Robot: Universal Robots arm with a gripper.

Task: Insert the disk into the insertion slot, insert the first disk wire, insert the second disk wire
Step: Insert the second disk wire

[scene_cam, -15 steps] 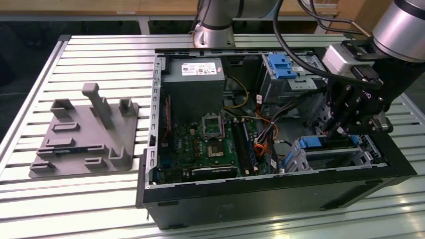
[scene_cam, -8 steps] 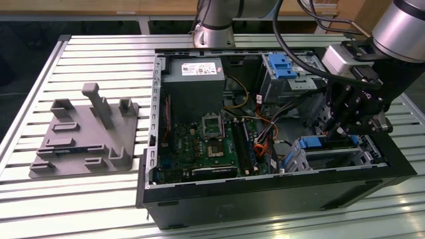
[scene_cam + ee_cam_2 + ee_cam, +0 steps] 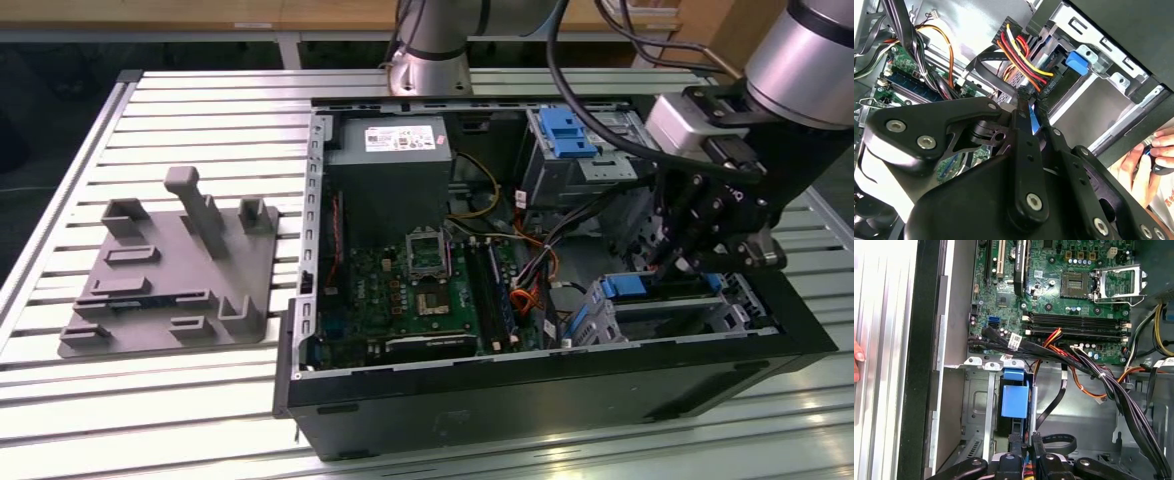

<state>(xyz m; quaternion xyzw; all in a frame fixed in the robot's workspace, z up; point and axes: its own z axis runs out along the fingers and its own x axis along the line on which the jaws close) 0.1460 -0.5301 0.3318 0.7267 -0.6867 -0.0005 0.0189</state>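
One disk (image 3: 650, 287) sits in the insertion slot (image 3: 737, 312); tool (image 3: 1030, 106) pinches a wire connector (image 3: 1026, 92).

Robotics lab or test workshop. Open desktop computer case (image 3: 534, 300) lies on side on slatted aluminium profile table (image 3: 200, 110), green motherboard (image 3: 414, 290) and wire bundles exposed. Industrial arm base (image 3: 430, 50) bolted at table's far edge. Grey moulded fixture block (image 3: 167, 275) with slots and posts sits on table at exterior view's left of case. Wooden bench or cabinet fronts (image 3: 200, 12) behind table. Person's hand (image 3: 1149, 160) near case edge in second wrist view
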